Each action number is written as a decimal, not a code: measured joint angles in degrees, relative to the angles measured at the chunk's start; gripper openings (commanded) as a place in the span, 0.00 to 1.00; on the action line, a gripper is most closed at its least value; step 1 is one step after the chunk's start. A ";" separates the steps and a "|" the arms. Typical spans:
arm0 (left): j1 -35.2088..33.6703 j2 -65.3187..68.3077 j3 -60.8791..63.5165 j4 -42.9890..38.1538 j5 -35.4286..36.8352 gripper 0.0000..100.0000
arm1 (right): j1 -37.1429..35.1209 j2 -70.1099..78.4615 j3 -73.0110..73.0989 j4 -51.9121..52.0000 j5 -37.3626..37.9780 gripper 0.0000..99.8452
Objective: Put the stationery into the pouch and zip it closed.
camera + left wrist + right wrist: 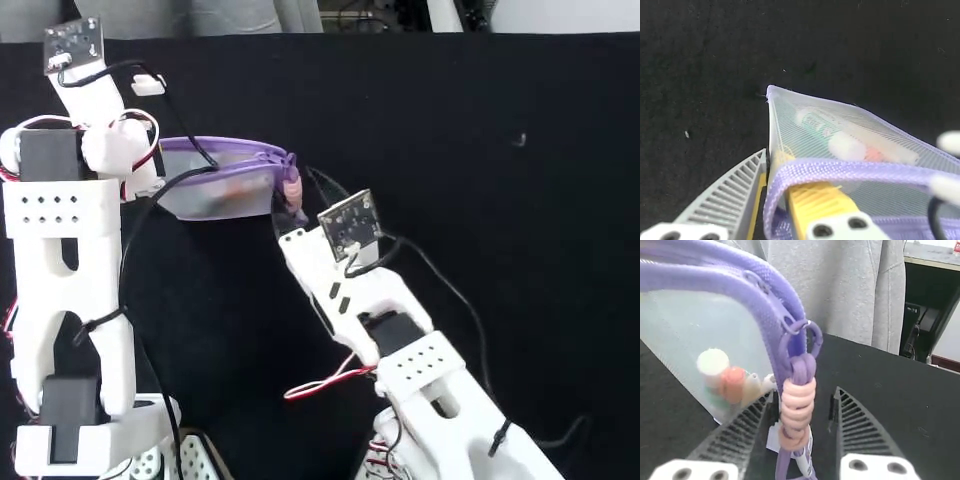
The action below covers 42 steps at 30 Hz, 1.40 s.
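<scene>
A clear mesh pouch with a purple zipper rim is held up off the black table between the two arms. Inside it lie several pens and a glue-stick-like tube. My left gripper is shut on the pouch's left end, its yellow finger inside the mouth and the grey finger outside. The rim's two purple bands stand apart. At the right end a pink and purple cord pull hangs from the slider. My right gripper is open, its fingers on either side of the cord.
The black table cloth stretches bare to the right and toward the far edge. A person's grey garment hangs behind that edge. Loose black cables trail beside the right arm and over the left arm.
</scene>
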 measured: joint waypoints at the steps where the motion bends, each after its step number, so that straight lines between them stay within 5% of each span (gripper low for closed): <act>1: 0.00 0.00 0.00 0.00 0.00 0.03 | 0.00 0.00 0.00 0.00 0.00 0.14; 5: 0.00 0.00 0.00 0.00 0.00 0.03 | 0.00 0.00 0.00 0.00 0.00 0.01; 14: -0.09 0.00 0.00 0.00 0.00 0.03 | 0.35 0.00 -0.26 0.62 0.00 0.01; 23: -0.09 0.00 0.00 0.00 0.00 0.03 | 0.35 -11.87 -6.24 19.34 0.00 0.01; 31: -0.18 0.00 -1.67 0.53 0.00 0.27 | 0.09 -21.89 -16.79 37.36 0.18 0.01; 42: -0.35 -4.04 -15.12 3.96 -0.35 0.29 | -3.16 -22.07 -20.66 38.07 0.18 0.01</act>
